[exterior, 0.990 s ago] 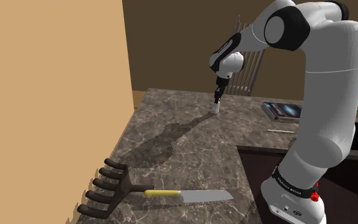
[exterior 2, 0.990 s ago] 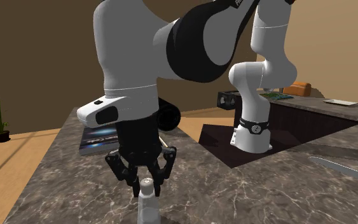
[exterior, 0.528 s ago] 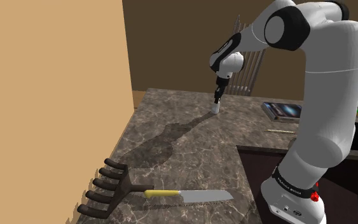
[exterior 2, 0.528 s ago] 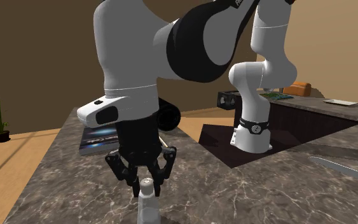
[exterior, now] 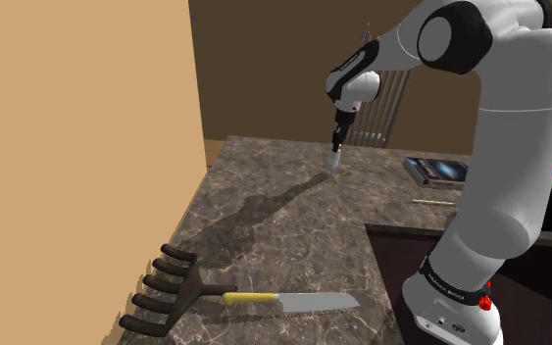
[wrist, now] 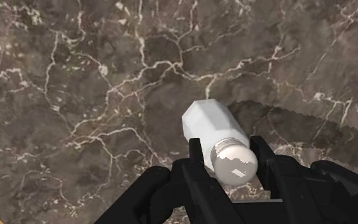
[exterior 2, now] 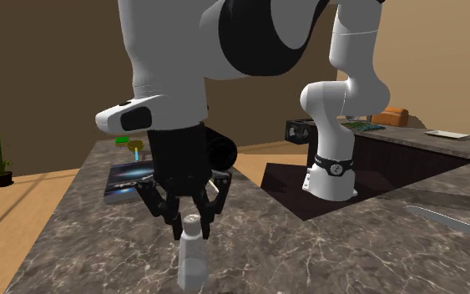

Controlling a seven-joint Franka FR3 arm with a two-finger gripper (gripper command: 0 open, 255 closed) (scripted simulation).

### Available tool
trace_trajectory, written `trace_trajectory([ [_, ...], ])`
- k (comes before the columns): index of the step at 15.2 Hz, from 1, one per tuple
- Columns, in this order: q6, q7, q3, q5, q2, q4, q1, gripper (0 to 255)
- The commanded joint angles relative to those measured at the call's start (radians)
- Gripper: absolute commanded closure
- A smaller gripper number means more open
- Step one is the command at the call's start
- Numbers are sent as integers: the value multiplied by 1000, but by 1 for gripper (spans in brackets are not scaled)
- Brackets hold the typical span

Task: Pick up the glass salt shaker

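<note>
The salt shaker (wrist: pixel 213 125) is a white faceted bottle with a shiny silver cap. My gripper (wrist: pixel 231 160) is shut on its neck just under the cap, one black finger on each side. In the shoulder view the gripper (exterior: pixel 337 145) hangs over the far part of the marble counter (exterior: pixel 283 221), with the shaker (exterior: pixel 335 162) dangling just above the surface and its shadow beneath. In the second exterior view the shaker (exterior 2: pixel 193 257) hangs upright below the gripper (exterior 2: pixel 191 224), its base close to the counter.
A tan wall (exterior: pixel 77 147) runs along the counter at the shoulder view's left. A yellow-handled knife (exterior: pixel 293 301) and a black pronged rack (exterior: pixel 166 289) lie near the front. A book (exterior: pixel 438 170) lies at the far right. The stand sits in a dark recess (exterior: pixel 401 250).
The arm has risen a little and taken the shaker up with it; its base now shows above the counter in the second exterior view. The grip is unchanged.
</note>
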Motion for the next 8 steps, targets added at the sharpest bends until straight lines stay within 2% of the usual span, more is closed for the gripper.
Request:
trace_trajectory([
  [1, -22, 10, -5, -13, -18, 7, 5, 255],
  [8, -90, 36, -17, -47, -64, 36, 14, 255],
])
